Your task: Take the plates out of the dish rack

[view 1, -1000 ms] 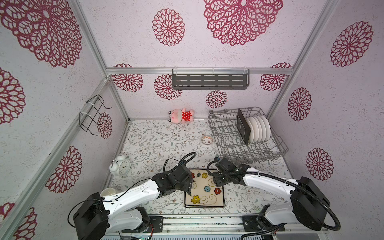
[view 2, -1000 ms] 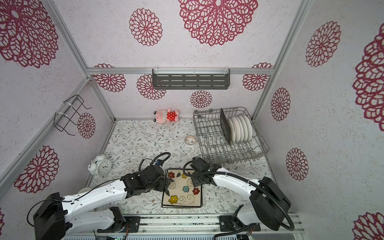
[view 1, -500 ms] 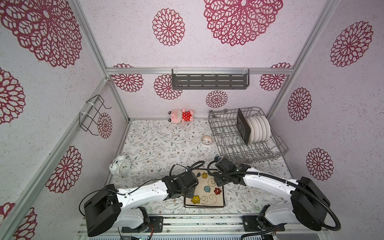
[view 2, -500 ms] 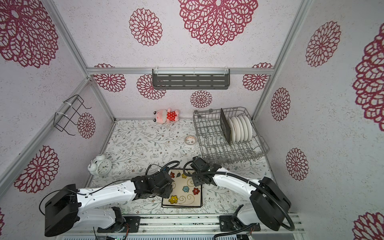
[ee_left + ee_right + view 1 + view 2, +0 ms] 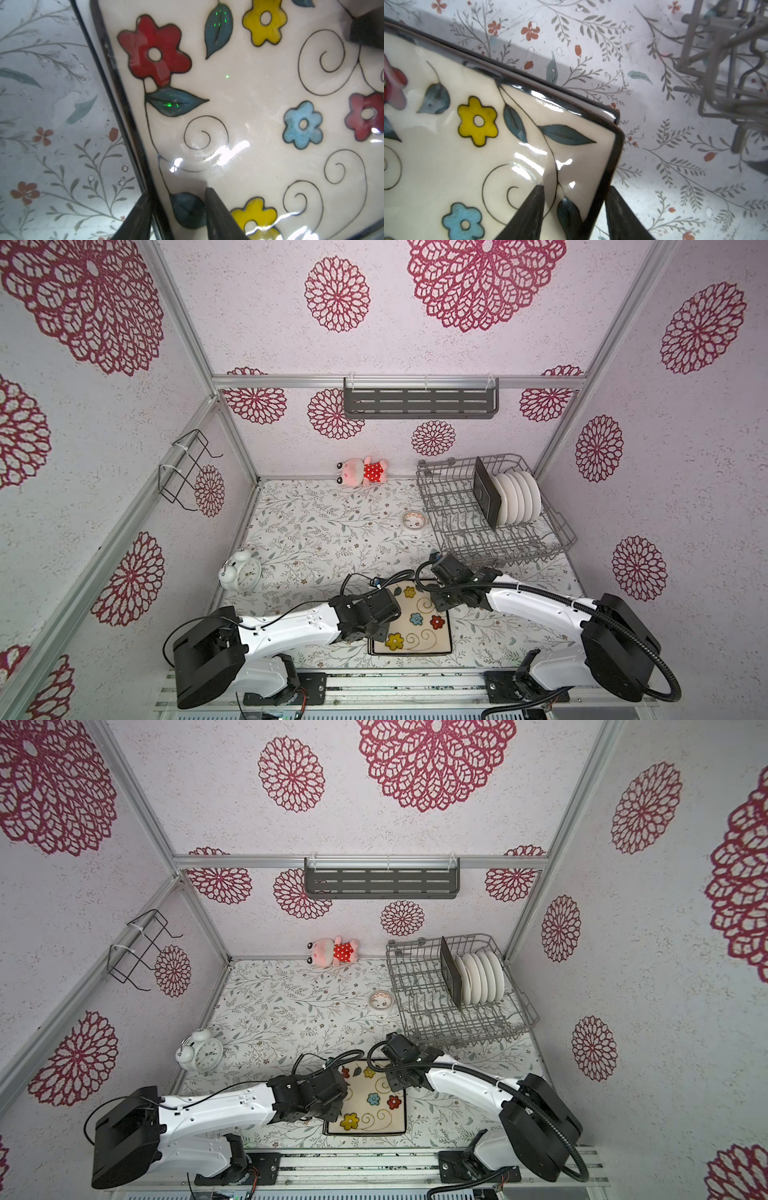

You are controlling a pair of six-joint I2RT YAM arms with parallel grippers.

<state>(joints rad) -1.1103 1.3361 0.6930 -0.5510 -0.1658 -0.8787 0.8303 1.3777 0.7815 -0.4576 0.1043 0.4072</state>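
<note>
Floral-print tabletop (image 5: 316,531), booth papered in red rosettes. Nearest, front centre: cream flowered plate (image 5: 419,626) lying flat, face up, on at least one lower plate (image 5: 612,116), whose dark rim shows just under its corner. On it the left gripper (image 5: 176,193) sits astride the left rim, one finger outside against the edge and one over the glazed face, with the jaws apart and nothing clamped. Opposite, the right gripper (image 5: 575,187) sits astride the right rim near the far corner, jaws likewise apart. Reads as a two-handed settling or squaring of this plate on the pile. To do it well: keep the outer fingers on the top rim only, not wedged against the lower plate. Work both sides together and level. The glaze looks slick, so any pinch should sit low on the rim wall. Left of the arms, a white alarm clock (image 5: 241,574), well clear. Beyond the right gripper, the dish rack (image 5: 449,497) stands at right rear, its front corner near that wrist, leaving little room to swing outward. Upright in it: one black square plate (image 5: 485,497), then a row of white round plates (image 5: 519,499) toward the right wall. The black one likely comes out first. A small patterned bowl (image 5: 414,519) sits just beside the rack's left side, on the reach line. Plush toy (image 5: 363,472) at the back wall. Grey shelf (image 5: 419,404) and wire holder (image 5: 183,472) on the walls, out of play.
</note>
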